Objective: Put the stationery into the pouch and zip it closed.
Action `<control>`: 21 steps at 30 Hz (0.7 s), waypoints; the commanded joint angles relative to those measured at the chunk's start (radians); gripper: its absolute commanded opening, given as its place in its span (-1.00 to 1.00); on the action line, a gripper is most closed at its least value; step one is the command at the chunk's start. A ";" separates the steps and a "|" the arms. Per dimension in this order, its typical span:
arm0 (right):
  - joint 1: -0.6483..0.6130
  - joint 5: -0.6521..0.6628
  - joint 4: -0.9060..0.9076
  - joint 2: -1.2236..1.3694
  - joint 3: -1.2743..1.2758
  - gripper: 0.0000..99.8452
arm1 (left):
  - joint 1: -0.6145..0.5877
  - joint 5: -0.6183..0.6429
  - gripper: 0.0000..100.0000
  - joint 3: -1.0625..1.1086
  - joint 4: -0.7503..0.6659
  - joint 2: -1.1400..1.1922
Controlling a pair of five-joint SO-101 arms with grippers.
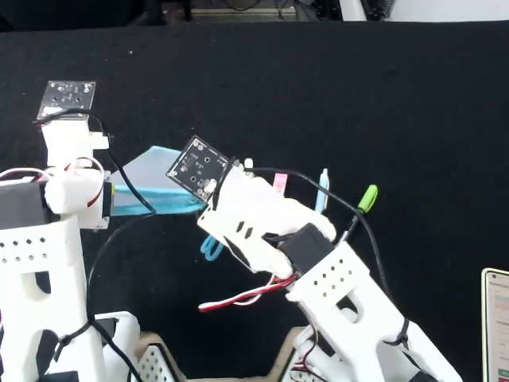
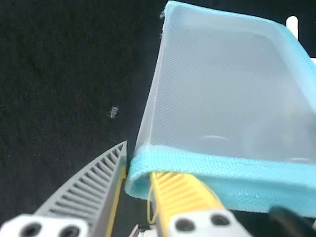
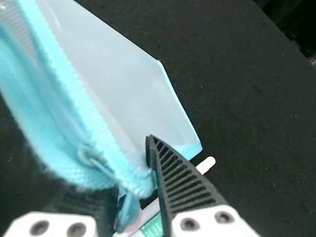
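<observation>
My left claw [image 2: 139, 162] was slightly open around the pouch [image 1: 151, 171] at a corner of its blue hem. My right claw [image 3: 118, 175] was nipped onto the zipper edge. The pouch hung above the black desk [image 1: 358, 87] between both arms, with a green marker [image 1: 367, 197] and a blue pen [image 1: 322, 191] lying nearby.

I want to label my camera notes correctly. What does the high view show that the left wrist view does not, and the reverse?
Only the high view: the left arm and the right arm as wholes, and a green marker and a light blue pen lying on the table beyond the right arm.
Only the left wrist view: the left arm's jaws slightly apart around the pouch at its blue-trimmed corner, and the fine mesh of its wall.
Both: the pouch and the black table.
</observation>
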 commanded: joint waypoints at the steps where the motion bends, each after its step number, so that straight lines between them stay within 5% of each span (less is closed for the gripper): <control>1: 0.029 -0.012 0.009 -0.039 -0.056 -0.98 | -0.001 0.015 -0.78 0.030 -0.087 0.005; 15: 0.031 -0.012 0.000 -0.044 -0.018 -0.98 | 0.001 0.023 -0.78 0.156 -0.296 0.005; 21: 0.031 -0.018 -0.069 -0.038 -0.016 -0.98 | 0.001 0.025 -0.93 0.045 -0.178 -0.014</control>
